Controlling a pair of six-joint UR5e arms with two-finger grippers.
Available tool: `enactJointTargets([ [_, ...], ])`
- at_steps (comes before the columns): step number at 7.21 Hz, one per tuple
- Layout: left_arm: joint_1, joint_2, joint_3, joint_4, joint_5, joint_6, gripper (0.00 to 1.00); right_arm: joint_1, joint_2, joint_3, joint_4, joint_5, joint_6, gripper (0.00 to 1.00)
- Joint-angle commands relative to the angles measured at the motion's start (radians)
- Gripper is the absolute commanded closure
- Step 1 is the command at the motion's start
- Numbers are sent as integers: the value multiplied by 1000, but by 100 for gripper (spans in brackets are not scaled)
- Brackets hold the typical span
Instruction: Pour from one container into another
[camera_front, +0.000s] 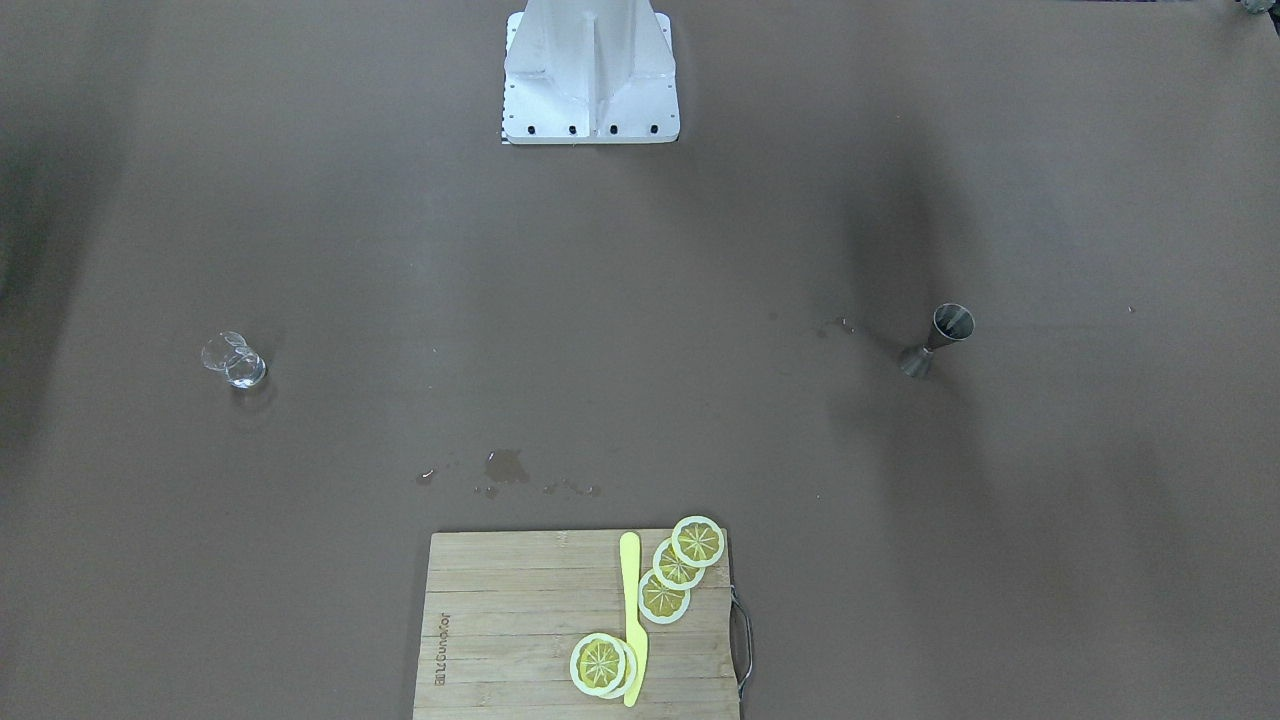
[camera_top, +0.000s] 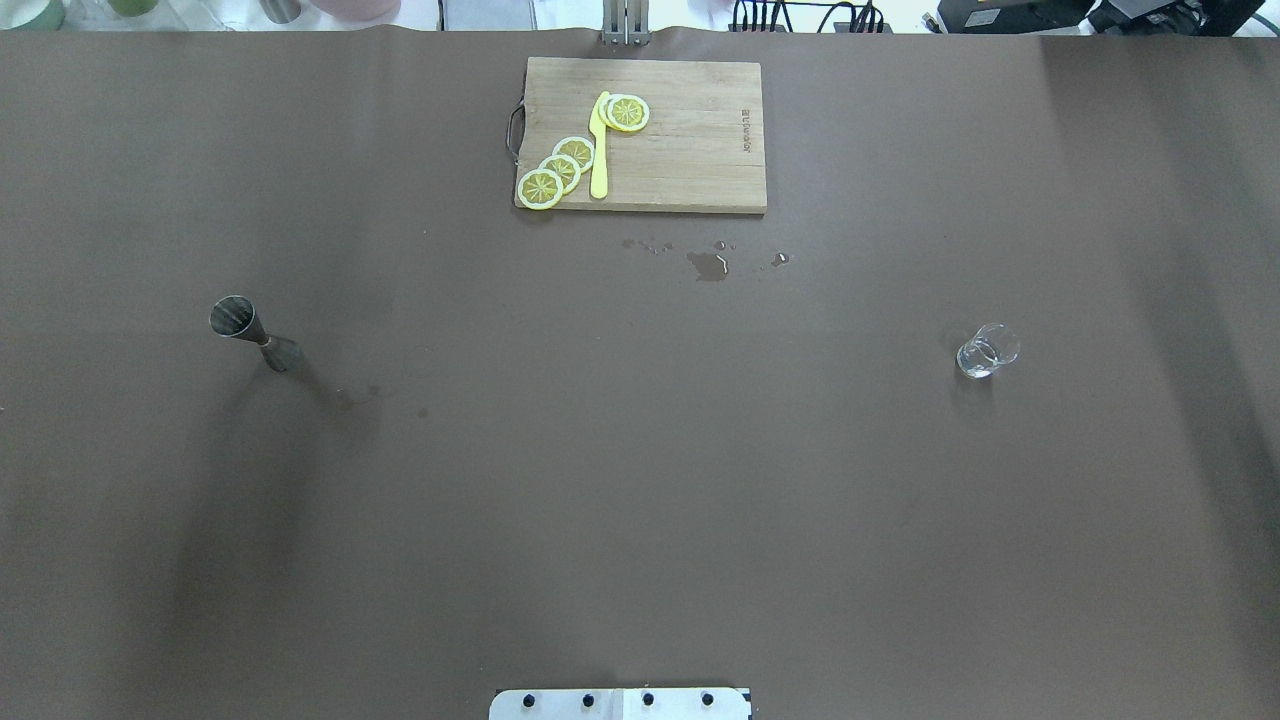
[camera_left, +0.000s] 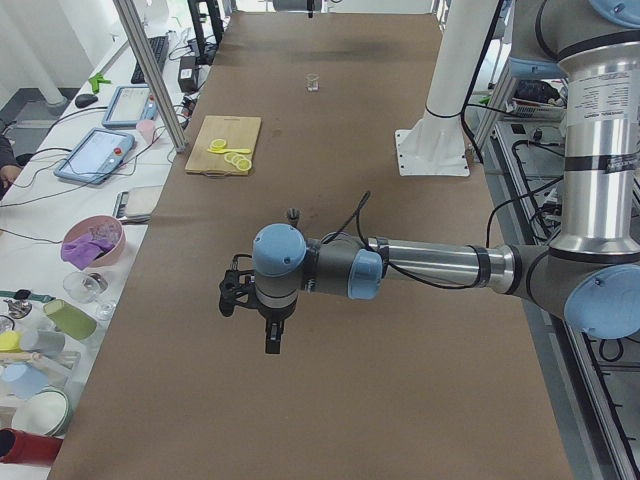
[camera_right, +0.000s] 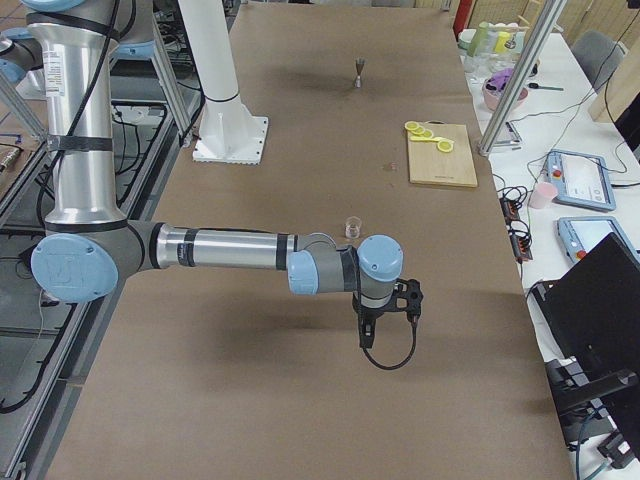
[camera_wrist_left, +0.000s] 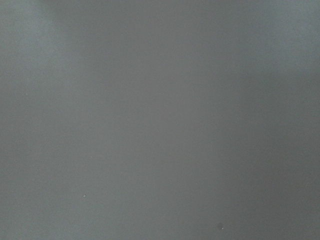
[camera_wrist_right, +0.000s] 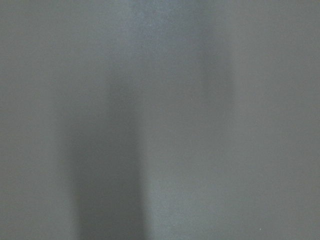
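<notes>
A steel double-cone jigger (camera_top: 255, 335) (camera_front: 935, 340) (camera_left: 293, 214) stands upright on the brown table, on my left side. A small clear glass (camera_top: 985, 352) (camera_front: 235, 360) (camera_right: 352, 227) stands upright on my right side, with a little clear liquid at its bottom. Neither gripper shows in the overhead or front views. My left gripper (camera_left: 238, 296) hangs high over the table's left end, out past the jigger. My right gripper (camera_right: 366, 319) hangs high over the right end, out past the glass. I cannot tell whether either is open or shut. Both wrist views show only bare table.
A wooden cutting board (camera_top: 690, 150) (camera_front: 500, 620) lies at the far middle edge with several lemon slices (camera_top: 560, 170) and a yellow knife (camera_top: 599, 150). Small wet spots (camera_top: 708, 263) mark the table just before the board. The robot base (camera_front: 590, 75) stands at the near middle.
</notes>
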Motion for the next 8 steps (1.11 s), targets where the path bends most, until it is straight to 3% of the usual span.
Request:
enactJointTargets([
  [1,-1,1,0,-5,0,-1,2,0,4,-3,0,14,6,0],
  [6,-1,-8,-18,-8,0,-2,2,0,-42,-35,10,5,0,0],
  [8,0,-2,-17,-64,0,-2,2,0,-26,-34,14,-24,-2,0],
])
